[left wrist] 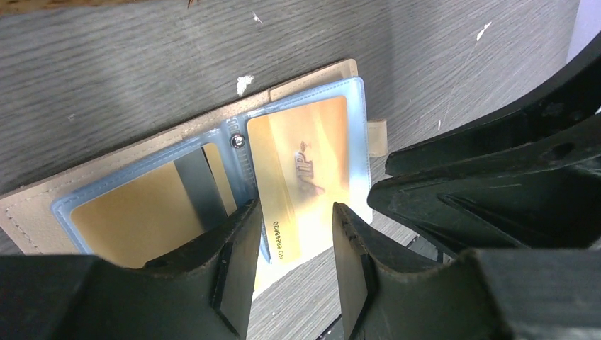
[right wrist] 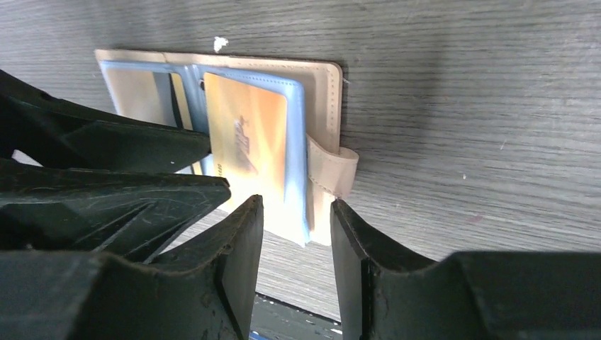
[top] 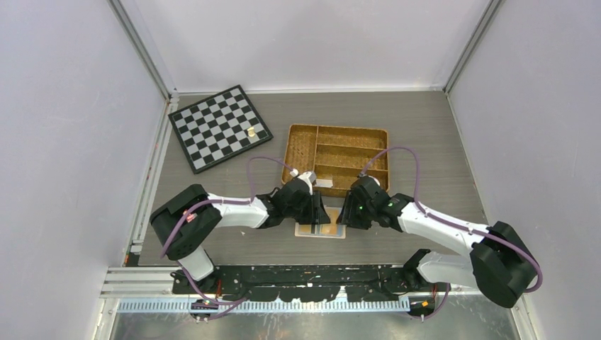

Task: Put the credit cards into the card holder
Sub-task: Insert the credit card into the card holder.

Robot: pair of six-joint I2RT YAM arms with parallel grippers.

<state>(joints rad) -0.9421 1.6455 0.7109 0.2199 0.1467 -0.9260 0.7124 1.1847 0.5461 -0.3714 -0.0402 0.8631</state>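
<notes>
The peach-beige card holder (top: 320,231) lies open on the table between both grippers. In the left wrist view its (left wrist: 32,212) clear sleeves hold an orange-gold card (left wrist: 305,163) printed VIP on the right and a second gold card (left wrist: 135,223) on the left. The VIP card's near end sticks out toward my left gripper (left wrist: 294,248), which is open just above it. My right gripper (right wrist: 294,227) is open over the holder's near right corner, beside the snap tab (right wrist: 340,173). The VIP card (right wrist: 248,142) shows there too. No blue-teal card is in view.
A wicker divided tray (top: 336,147) stands just behind the grippers. A chessboard (top: 220,127) with a small pale piece (top: 251,132) lies at the back left. The two grippers (top: 319,212) (top: 345,212) are close together, near the table's front edge.
</notes>
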